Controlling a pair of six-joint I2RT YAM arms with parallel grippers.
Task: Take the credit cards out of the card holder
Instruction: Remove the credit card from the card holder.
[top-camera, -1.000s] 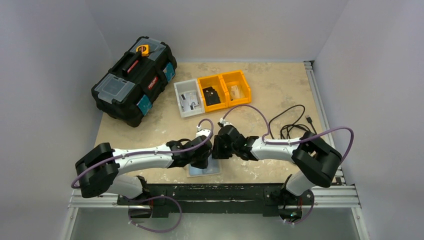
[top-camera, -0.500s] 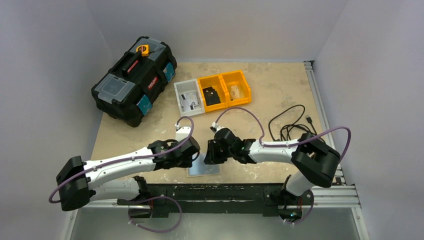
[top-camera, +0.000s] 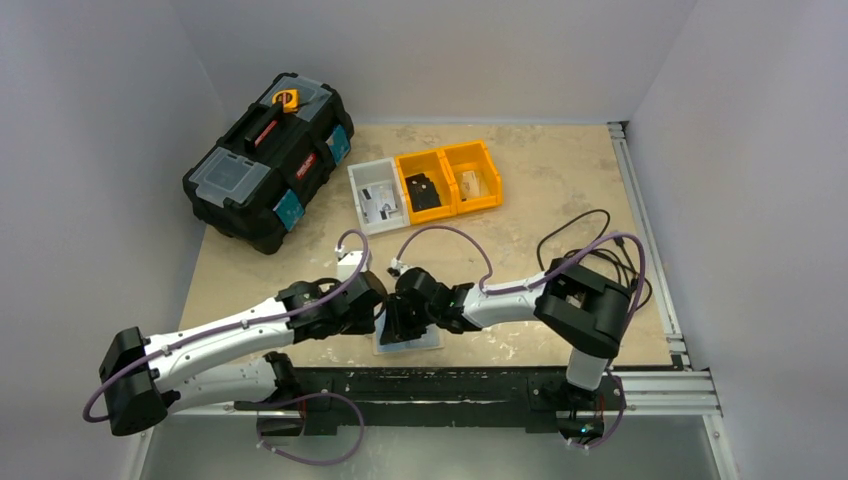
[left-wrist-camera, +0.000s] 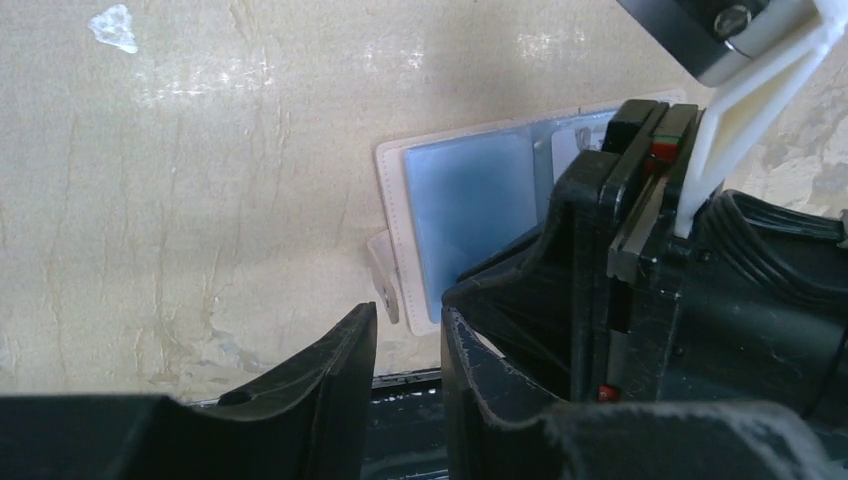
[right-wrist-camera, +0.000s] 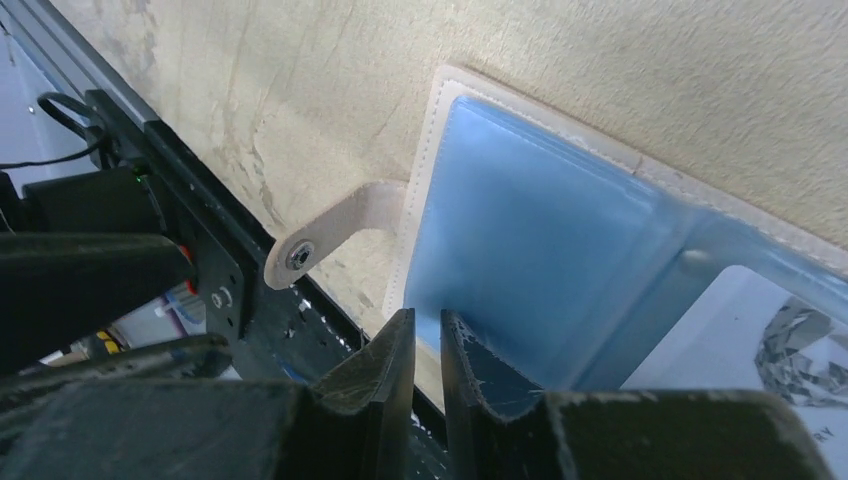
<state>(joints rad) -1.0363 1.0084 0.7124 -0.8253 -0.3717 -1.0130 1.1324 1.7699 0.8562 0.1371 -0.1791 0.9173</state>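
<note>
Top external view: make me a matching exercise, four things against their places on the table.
1 toolbox
2 card holder
3 grey bin
4 yellow bins

a near edge, lying open
b far left corner
c between toolbox and yellow bins
d just right of the grey bin

Pairs: 1-b, 2-a, 3-c, 4-d

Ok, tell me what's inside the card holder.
The open card holder shows blue-tinted clear plastic and one pale card tucked in. The right gripper covers the rest of its inside.
</note>
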